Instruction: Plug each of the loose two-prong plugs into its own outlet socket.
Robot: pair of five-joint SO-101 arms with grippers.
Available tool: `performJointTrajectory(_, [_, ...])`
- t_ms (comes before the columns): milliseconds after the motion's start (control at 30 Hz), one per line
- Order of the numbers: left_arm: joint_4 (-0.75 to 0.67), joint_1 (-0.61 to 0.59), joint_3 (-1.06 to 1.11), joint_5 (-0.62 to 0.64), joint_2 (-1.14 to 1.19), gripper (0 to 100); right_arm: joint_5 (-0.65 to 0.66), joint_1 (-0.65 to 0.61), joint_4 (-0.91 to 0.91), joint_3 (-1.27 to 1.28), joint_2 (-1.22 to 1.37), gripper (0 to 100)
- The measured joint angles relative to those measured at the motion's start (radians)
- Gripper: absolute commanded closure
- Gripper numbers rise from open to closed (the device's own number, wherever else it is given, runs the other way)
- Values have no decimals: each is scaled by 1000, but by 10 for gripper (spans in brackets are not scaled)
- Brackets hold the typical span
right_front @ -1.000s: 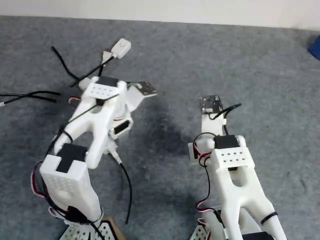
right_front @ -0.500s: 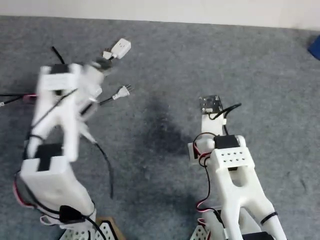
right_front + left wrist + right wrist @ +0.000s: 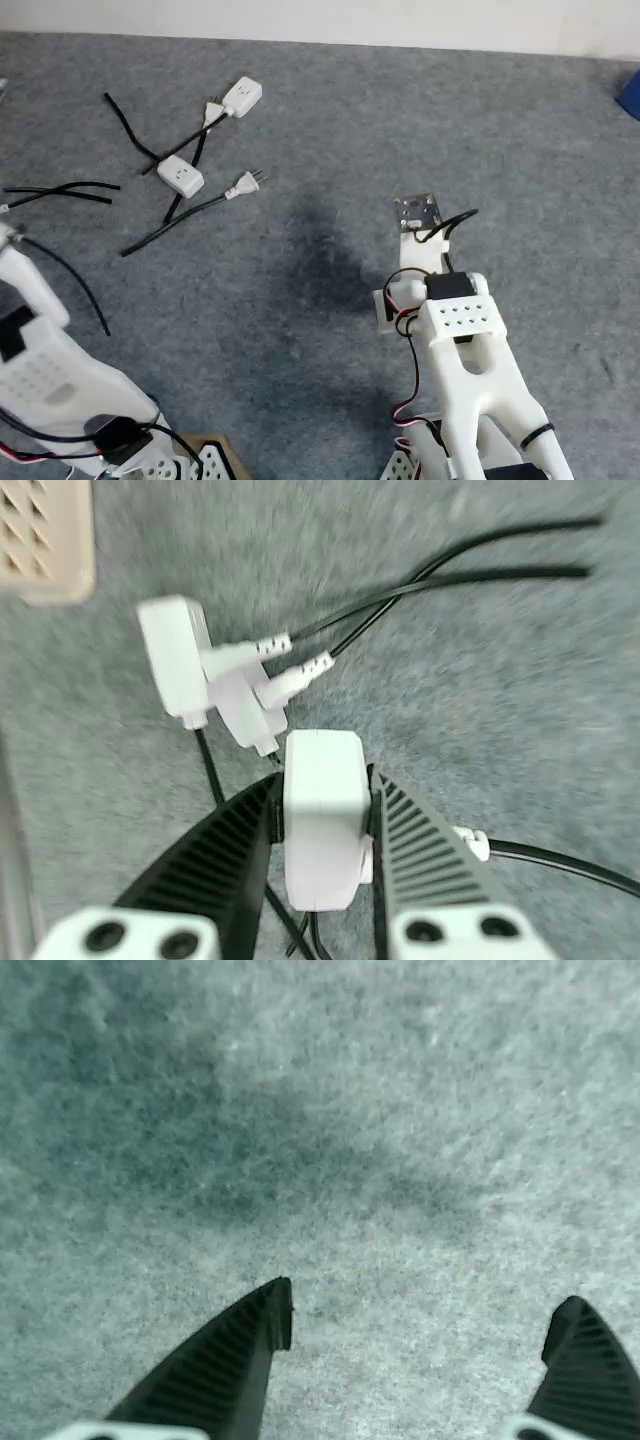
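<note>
Judging from the desk [image 3: 400,120], work was left: one plug [image 3: 213,110] lay loose beside the far socket [image 3: 241,96], while the other loose plug [image 3: 245,183] lay beside the near socket [image 3: 180,176]. The right claw [image 3: 425,1310] hung spread over bare desk. The left claw [image 3: 325,780] gripped a white block.

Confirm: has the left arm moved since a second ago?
Yes. The left arm has pulled back toward the near-left corner of the table, away from the far outlet socket, which has stayed put.

grey table [image 3: 400,120], two sockets [image 3: 181,176], two loose plugs [image 3: 243,184]
</note>
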Motion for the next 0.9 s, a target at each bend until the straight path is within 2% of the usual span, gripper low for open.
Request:
performJointTrajectory(200, [-101, -55, -94, -8, 230, 993, 0, -2, 0, 0, 0, 615])
performJointTrajectory(433, [-114, -130, -382, -3, 491, 978, 0, -2, 0, 0, 0, 615])
performJointTrajectory(667, [-49, -184, -600, -3, 617, 713, 0, -2, 0, 0, 0, 615])
performJointTrajectory(767, [57, -186, -655, -6, 628, 628, 0, -2, 0, 0, 0, 615])
performJointTrajectory(900, [239, -149, -746, -6, 628, 566, 0, -2, 0, 0, 0, 615])
